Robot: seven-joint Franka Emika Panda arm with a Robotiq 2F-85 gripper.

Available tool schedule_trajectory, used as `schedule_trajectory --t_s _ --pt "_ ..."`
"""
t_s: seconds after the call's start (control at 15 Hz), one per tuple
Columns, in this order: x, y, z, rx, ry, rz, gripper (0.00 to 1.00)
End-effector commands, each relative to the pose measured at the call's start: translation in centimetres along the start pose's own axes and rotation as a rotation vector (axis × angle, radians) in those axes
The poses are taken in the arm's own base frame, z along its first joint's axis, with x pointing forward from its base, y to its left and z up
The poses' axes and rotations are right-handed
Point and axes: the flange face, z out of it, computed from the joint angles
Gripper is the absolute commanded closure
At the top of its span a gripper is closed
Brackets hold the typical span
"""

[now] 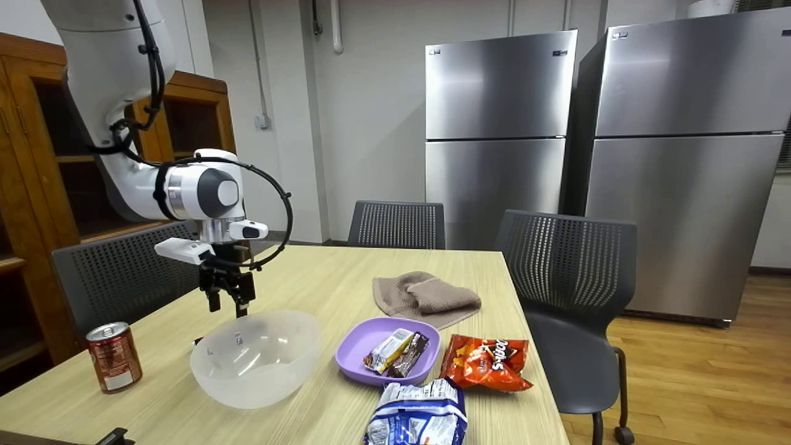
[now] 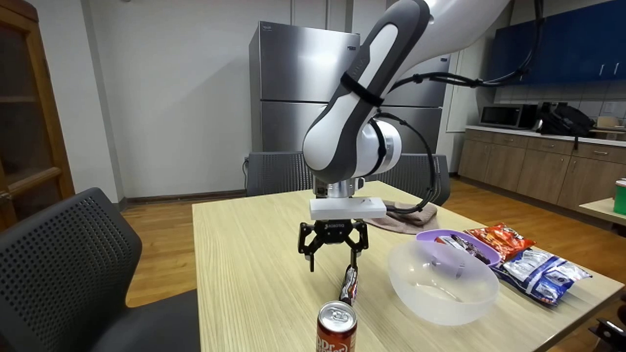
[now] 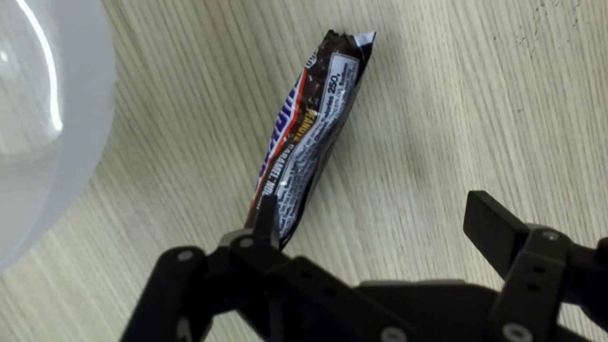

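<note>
A dark-wrapped chocolate bar (image 3: 316,118) with white and red print lies on the wooden table; in an exterior view the bar (image 2: 349,286) sits below my gripper (image 2: 333,267). The gripper (image 3: 373,209) stands open, its fingers wide apart with only table between them. In the wrist view the left finger (image 3: 267,213) overlaps the bar's near end; whether they touch, I cannot tell. A frosted, see-through bowl (image 1: 247,389) stands beside the bar, its wall (image 3: 90,85) at the wrist view's left edge. The bowl hides most of the bar in an exterior view.
A red soda can (image 1: 115,358) stands upright near the bar. Past the bowl is a purple plate (image 1: 347,366) holding wrapped bars. By it lie a red chip bag (image 1: 488,364), a blue-white bag (image 1: 423,417) and a brown cloth (image 1: 432,296). Chairs (image 1: 565,266) surround the table.
</note>
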Motion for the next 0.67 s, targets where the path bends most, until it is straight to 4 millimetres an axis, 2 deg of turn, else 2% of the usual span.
schedule_trajectory --t_s 0.0,0.6 --pt "-0.4 0.1 0.2 -0.001 -0.003 0.046 0.00" --pt "-1.1 1.9 1.1 -0.010 -0.009 0.072 0.00"
